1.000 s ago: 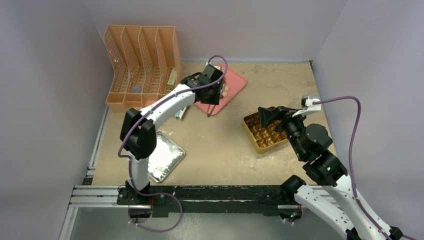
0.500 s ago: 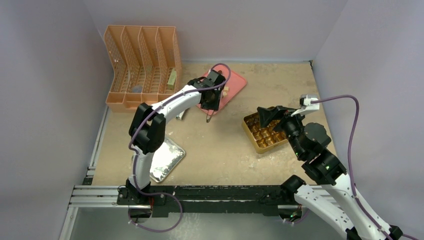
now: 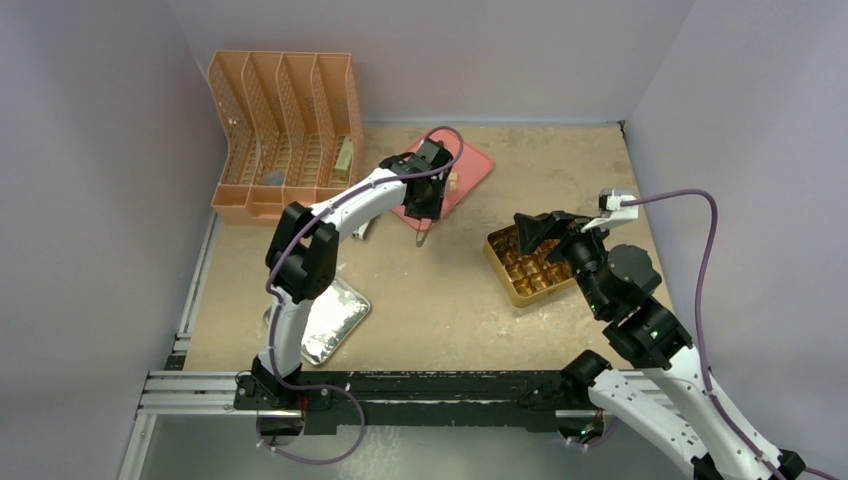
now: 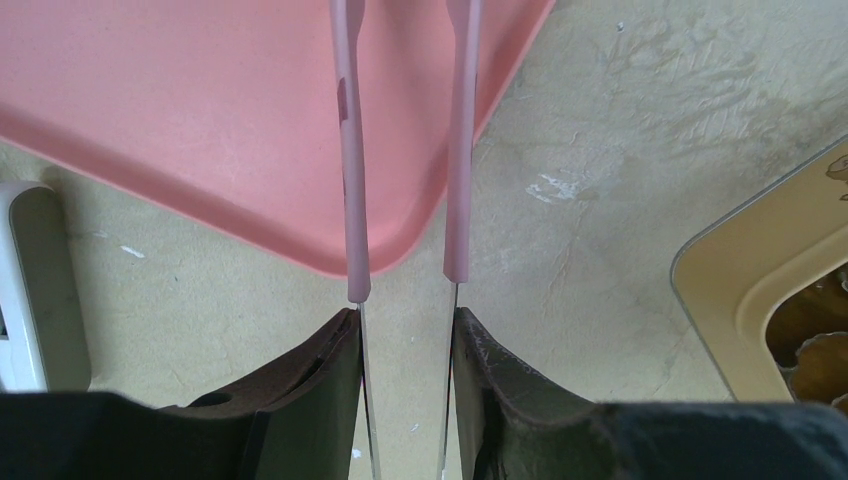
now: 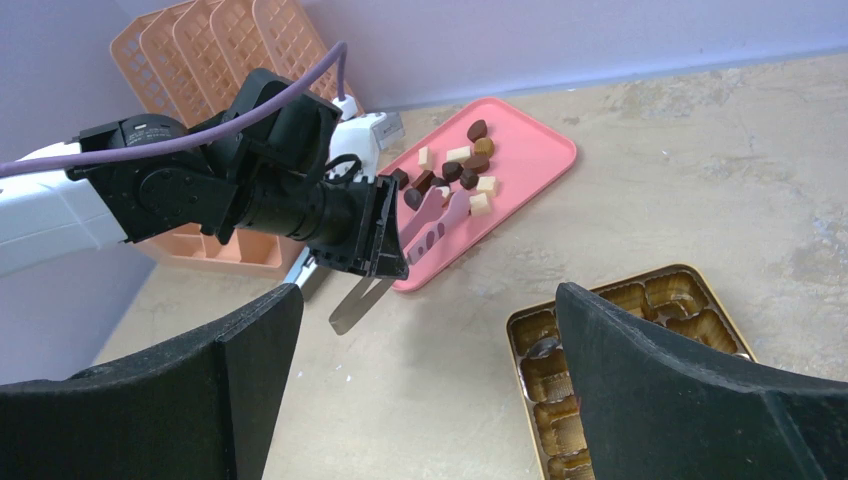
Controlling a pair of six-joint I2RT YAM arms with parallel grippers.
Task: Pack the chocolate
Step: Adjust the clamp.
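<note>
Several small pieces of chocolate (image 5: 452, 170), dark, reddish-brown and cream, lie on the pink tray (image 5: 540, 150) at the back of the table. Only a few pale bits of the chocolate (image 3: 452, 183) show in the top view, beside my left gripper (image 3: 425, 195). That gripper is shut on pink-tipped metal tongs (image 4: 350, 150), whose two arms reach out over the tray's near corner (image 4: 200, 120) with nothing between them. My right gripper (image 3: 540, 230) hangs wide open over the back end of the gold gridded box (image 3: 530, 270), and its jaws are empty.
An orange file rack (image 3: 285, 130) stands at the back left. A foil tray (image 3: 330, 310) lies near the left arm's base. A white device (image 4: 35, 280) sits left of the pink tray. The gold box's corner (image 4: 740, 270) shows right of the tongs.
The left arm's elbow has swung right and forward, and its gripper with the tongs has come down lower over the tray's near edge. The right arm has not moved.
</note>
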